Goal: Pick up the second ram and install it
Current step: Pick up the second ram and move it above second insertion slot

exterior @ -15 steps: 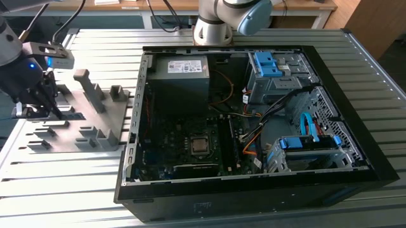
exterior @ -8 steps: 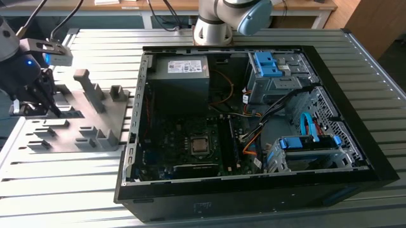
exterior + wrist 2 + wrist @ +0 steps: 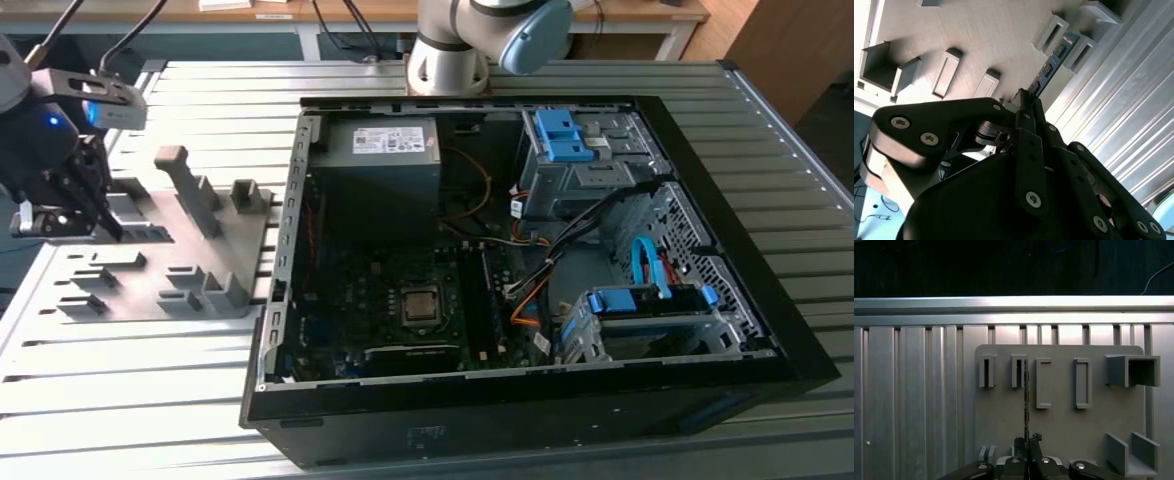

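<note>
First wrist view: the gripper (image 3: pixel 1026 442) has its jaws pinched on the near end of the memory stick (image 3: pixel 1026 400), which is seen edge-on. The stick's far end is held up over a gray holder block (image 3: pixel 1019 372) on the gray plate (image 3: pixel 1064 425). In the exterior view, that plate sits at the left on the ribbed metal table (image 3: pixel 134 410), just beside the open computer case (image 3: pixel 534 425).

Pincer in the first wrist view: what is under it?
A memory stick is held on edge above the gray plate, its far end by a gray holder block. The pincer is shut on its near end and covers that part.
</note>
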### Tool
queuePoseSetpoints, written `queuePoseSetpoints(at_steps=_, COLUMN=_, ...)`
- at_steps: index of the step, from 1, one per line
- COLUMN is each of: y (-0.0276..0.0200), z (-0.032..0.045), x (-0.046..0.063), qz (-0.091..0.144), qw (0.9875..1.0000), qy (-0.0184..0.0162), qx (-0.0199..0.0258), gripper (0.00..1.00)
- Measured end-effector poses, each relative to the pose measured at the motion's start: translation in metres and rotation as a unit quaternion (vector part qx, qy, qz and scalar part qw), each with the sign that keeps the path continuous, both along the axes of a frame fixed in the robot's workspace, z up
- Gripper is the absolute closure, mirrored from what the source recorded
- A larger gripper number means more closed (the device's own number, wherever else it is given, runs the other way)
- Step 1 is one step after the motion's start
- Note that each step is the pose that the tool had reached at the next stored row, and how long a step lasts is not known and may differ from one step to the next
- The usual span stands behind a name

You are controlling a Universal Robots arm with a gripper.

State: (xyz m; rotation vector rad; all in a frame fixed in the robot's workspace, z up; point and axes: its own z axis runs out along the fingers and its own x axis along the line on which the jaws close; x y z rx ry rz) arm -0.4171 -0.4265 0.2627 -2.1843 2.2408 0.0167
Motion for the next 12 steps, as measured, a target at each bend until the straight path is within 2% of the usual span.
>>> queuePoseSetpoints(at_steps=12, y=0.0, z=0.0164, x=0.0, qz=0.0, qw=1.0, qy=0.0, qx=0.003, gripper=0.86)
